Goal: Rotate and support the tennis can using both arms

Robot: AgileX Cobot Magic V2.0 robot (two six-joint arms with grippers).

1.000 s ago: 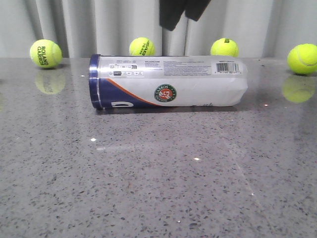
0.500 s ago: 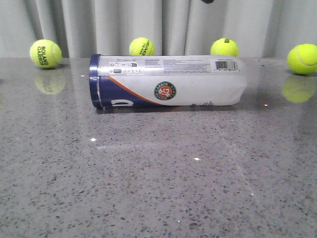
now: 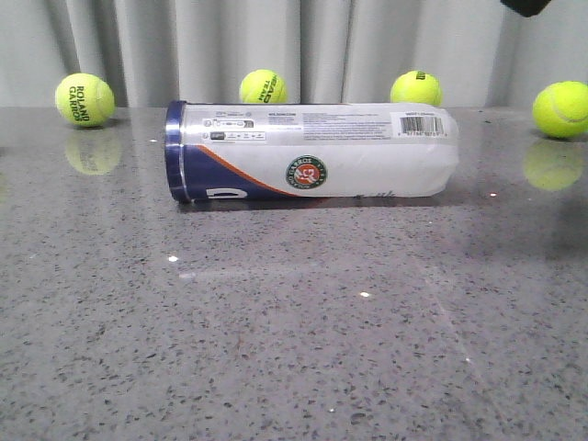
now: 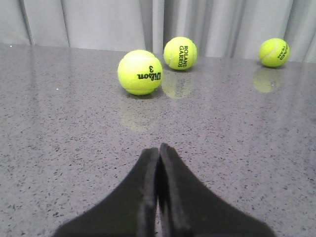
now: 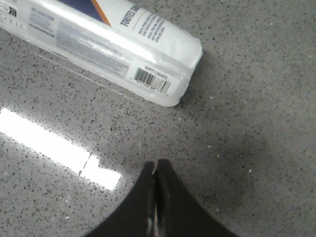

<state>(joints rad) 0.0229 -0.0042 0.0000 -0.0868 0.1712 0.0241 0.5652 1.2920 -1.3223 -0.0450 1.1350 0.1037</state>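
Front view: the tennis can (image 3: 312,152) lies on its side mid-frame on my speckled grey table (image 3: 294,349), untouched, with grey curtains (image 3: 303,46) behind it. Left wrist view: my left gripper (image 4: 159,163) is clenched empty, facing tennis balls (image 4: 140,72). Right wrist view: my right gripper (image 5: 156,170) is clenched empty, with the can's barcode end at upper centre. I judge this a retreat of my right gripper from the can; both claws must open before any grip.

The tennis can (image 3: 312,152) bears a "Roland Garros" logo, the far-left ball (image 3: 84,99) reads "ROLAND GARROS", and another ball (image 4: 140,72) reads "Wilson 3".

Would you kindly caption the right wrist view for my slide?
Shut right gripper hovers above the speckled table, near the barcode end of the lying tennis can.
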